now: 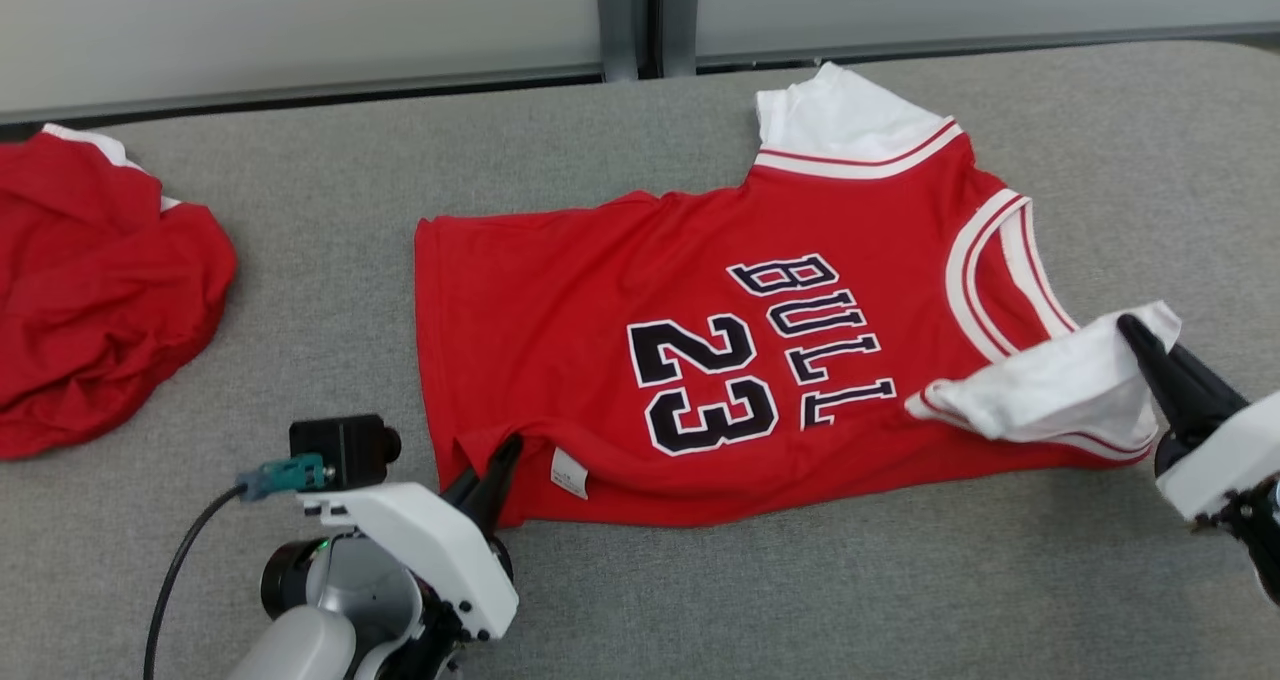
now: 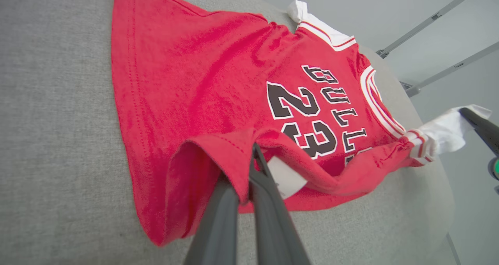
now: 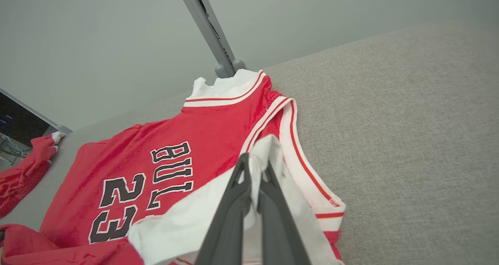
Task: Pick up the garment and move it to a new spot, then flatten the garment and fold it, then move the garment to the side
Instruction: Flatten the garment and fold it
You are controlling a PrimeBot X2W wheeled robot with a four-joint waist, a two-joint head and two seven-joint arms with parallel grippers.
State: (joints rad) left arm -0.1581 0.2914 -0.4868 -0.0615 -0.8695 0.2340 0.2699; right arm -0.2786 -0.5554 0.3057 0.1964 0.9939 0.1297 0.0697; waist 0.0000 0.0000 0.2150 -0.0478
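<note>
The garment (image 1: 640, 290) is a red jersey with white sleeves and black "BULLS 23" lettering, spread sideways on the grey table (image 1: 330, 200). My left gripper (image 1: 497, 465) is shut on its red hem corner near the white label, lifting that edge slightly; the same pinch appears in the left wrist view (image 2: 251, 161) with the garment (image 2: 195, 82) stretching away. At the right, my right gripper (image 1: 1135, 332) is shut on the near white sleeve, which is raised and folded toward the lettering. Its fingers clamp white cloth in the right wrist view (image 3: 255, 167) above the garment (image 3: 128, 156).
A second red garment (image 1: 95, 300) lies crumpled at the table's left edge, also seen as a red heap (image 3: 19, 179). A grey post (image 1: 645, 15) stands behind the table's far edge. Bare grey tabletop lies in front of and to the right of the jersey.
</note>
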